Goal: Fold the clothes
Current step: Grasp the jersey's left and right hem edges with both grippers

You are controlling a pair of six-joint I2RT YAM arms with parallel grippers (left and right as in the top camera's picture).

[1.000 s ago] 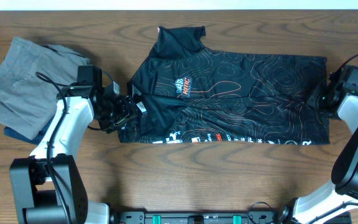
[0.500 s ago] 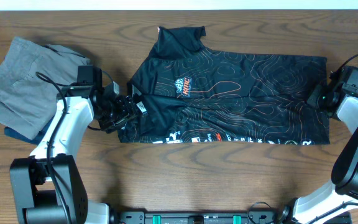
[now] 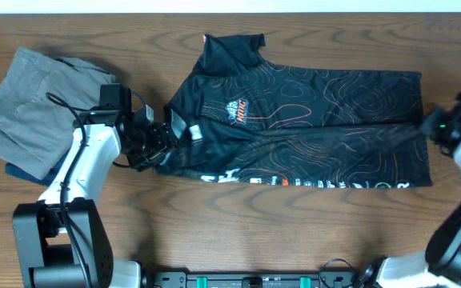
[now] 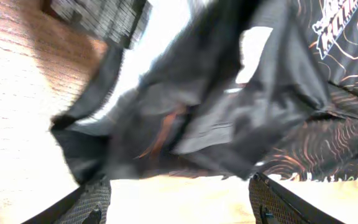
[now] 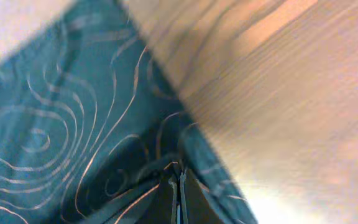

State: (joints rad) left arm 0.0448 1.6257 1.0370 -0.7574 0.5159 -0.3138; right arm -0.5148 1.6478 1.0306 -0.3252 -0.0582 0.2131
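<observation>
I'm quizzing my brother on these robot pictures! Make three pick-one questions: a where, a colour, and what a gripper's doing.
1. Where is the grey cloth?
A right of the jersey
B left of the jersey
C on the jersey

2. What colour are the jersey's thin lines?
A orange
B green
C pink

3. The right gripper is:
A open in the air
B holding the grey cloth
C shut on the jersey

Answers: 1 B, overhead shows it at the far left. 2 A, overhead shows orange. 3 C, its fingers pinch the jersey.
</observation>
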